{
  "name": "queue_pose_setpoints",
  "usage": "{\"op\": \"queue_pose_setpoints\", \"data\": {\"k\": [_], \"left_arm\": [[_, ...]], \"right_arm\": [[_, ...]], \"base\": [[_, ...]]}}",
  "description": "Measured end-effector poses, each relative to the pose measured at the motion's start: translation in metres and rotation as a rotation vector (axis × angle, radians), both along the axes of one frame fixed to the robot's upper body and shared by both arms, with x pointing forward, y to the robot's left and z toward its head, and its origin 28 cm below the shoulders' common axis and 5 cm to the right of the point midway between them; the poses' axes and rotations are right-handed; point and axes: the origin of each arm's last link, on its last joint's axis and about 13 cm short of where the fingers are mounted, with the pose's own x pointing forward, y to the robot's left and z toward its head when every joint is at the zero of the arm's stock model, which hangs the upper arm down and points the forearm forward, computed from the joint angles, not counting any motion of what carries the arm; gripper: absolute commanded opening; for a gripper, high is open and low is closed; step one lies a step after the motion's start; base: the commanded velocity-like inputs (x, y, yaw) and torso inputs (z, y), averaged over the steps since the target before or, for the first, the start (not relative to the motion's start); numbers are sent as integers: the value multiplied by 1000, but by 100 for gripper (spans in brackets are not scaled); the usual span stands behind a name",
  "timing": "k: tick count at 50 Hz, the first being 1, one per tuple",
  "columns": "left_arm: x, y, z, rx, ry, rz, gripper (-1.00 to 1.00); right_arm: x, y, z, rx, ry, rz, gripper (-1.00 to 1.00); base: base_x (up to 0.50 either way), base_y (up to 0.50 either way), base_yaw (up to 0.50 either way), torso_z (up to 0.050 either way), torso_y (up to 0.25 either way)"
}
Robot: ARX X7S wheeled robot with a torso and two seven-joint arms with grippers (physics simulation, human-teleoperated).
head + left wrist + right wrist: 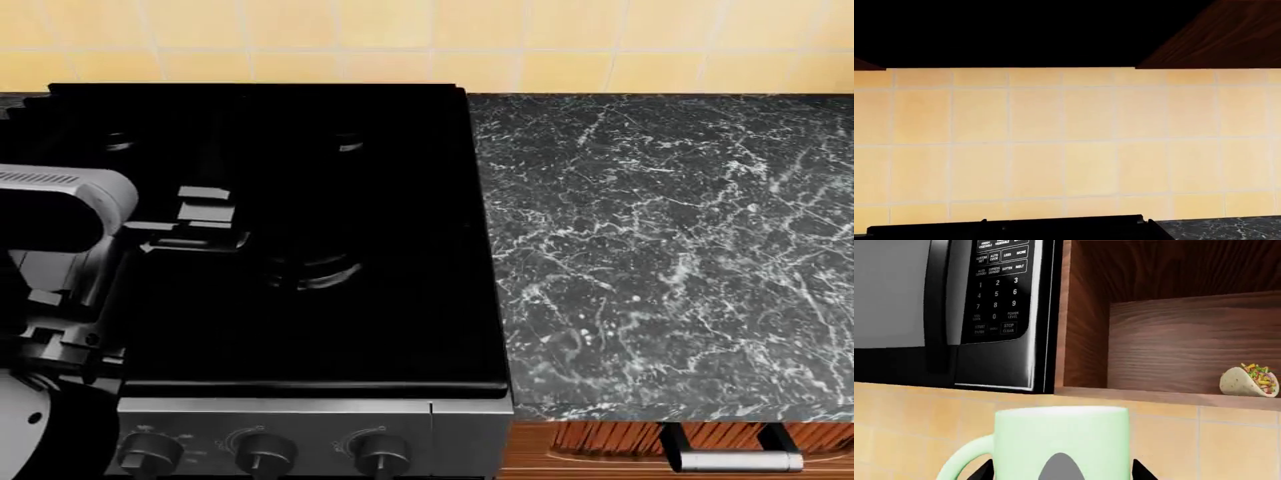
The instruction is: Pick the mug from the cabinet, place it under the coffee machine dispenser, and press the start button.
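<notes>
Mint-green and rigid, the mug (1062,442) is clamped across its body by the right gripper (1062,471), clear of the open cabinet (1174,340); glazed walls are judged slippery. Left jaws cannot be told.

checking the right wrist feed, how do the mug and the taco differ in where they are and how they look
The mug is plain mint green and sits low and close to the camera, below the cabinet. The taco is tan with mixed coloured filling and lies on the cabinet shelf. The mug shows far larger; the taco looks small and distant. Only the taco appears right of the microwave.
</notes>
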Motion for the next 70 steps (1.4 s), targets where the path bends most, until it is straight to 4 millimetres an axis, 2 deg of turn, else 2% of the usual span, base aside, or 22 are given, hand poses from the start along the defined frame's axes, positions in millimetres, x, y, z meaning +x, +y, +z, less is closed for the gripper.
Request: {"op": "queue_pose_setpoints", "data": {"k": [23, 44, 70], "left_arm": [[0, -2, -1, 9, -5, 15, 100], [-2, -5, -4, 12, -3, 9, 100], [-2, -6, -5, 10, -5, 1, 100]], "right_arm": [[-25, -22, -53, -58, 71, 24, -100], [-36, -22, -87, -57, 75, 29, -100], [-46, -18, -108, -72, 65, 19, -100]], "base": [[0, 0, 0, 0, 0], [0, 0, 0, 0, 0], [-49, -489, 0, 0, 0]]}}
